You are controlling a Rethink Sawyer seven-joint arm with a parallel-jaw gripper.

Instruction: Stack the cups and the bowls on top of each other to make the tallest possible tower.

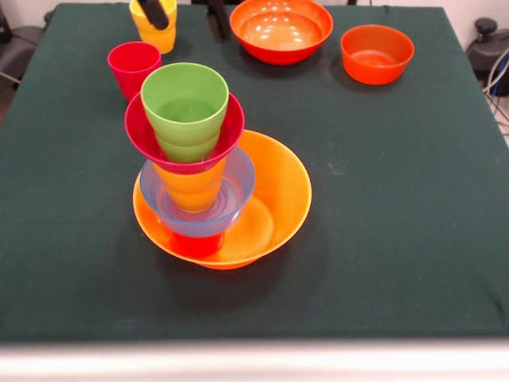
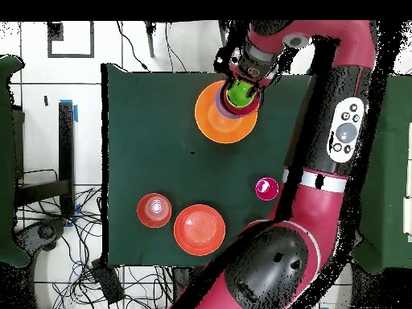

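The tower stands left of the table's middle. Its base is the wide orange bowl (image 1: 278, 191) (image 2: 211, 117). Above that come a red-orange cup (image 1: 195, 244), the light blue bowl (image 1: 238, 187), an orange cup (image 1: 191, 189), the magenta bowl (image 1: 143, 135) and the green cup (image 1: 184, 107) (image 2: 236, 95) on top. My gripper (image 1: 184, 16) (image 2: 242, 75) hangs high over the tower, open and empty. Only its two black fingertips (image 1: 153, 12) show at the front view's top edge, spread wide. One overlaps the yellow cup (image 1: 159, 33) in the picture. The dark blue bowl is out of view.
A crimson cup (image 1: 134, 68) (image 2: 266, 189) stands alone on the green cloth behind the tower. A large red-orange bowl (image 1: 281, 29) (image 2: 199, 229) and a small orange-red bowl (image 1: 377, 53) (image 2: 154, 209) sit near the robot's side. The arm (image 2: 322, 153) spans the table's edge.
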